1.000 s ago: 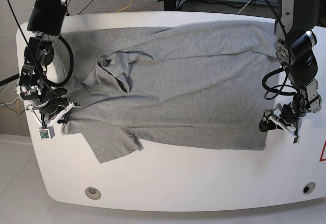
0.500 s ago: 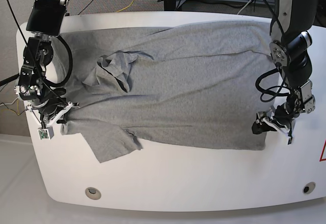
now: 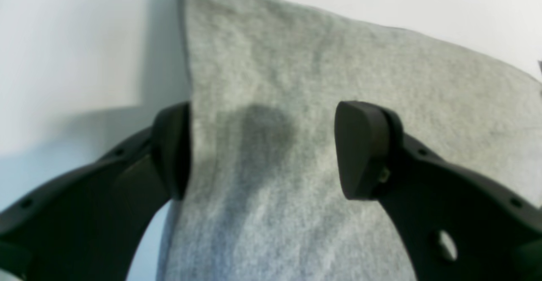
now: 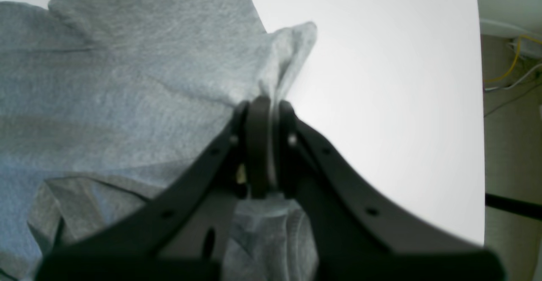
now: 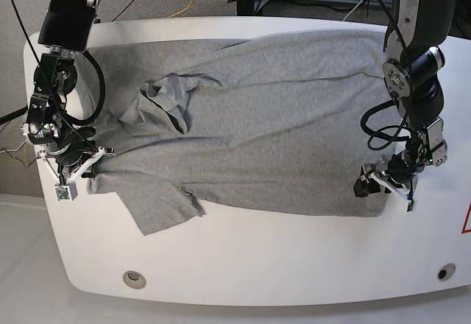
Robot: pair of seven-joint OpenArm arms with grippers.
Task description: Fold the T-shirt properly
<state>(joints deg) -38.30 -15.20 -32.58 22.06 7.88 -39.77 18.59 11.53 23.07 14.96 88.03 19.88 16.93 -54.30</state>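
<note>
Both arms reach down at opposite table [image 5: 243, 265] ends. The right gripper [image 4: 264, 145] pinches the T-shirt [image 5: 257, 140] at its left edge; the left gripper [image 3: 262, 150], fingers spread, straddles the near-right hem corner. The shirt lies lengthwise left to right.

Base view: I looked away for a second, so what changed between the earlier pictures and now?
The left claw, open, slid inward across the table over the T-shirt hem corner, which it now straddles. Nothing was gripped or released. The right claw stayed shut on the shirt's edge; the shirt lies as before.
</note>
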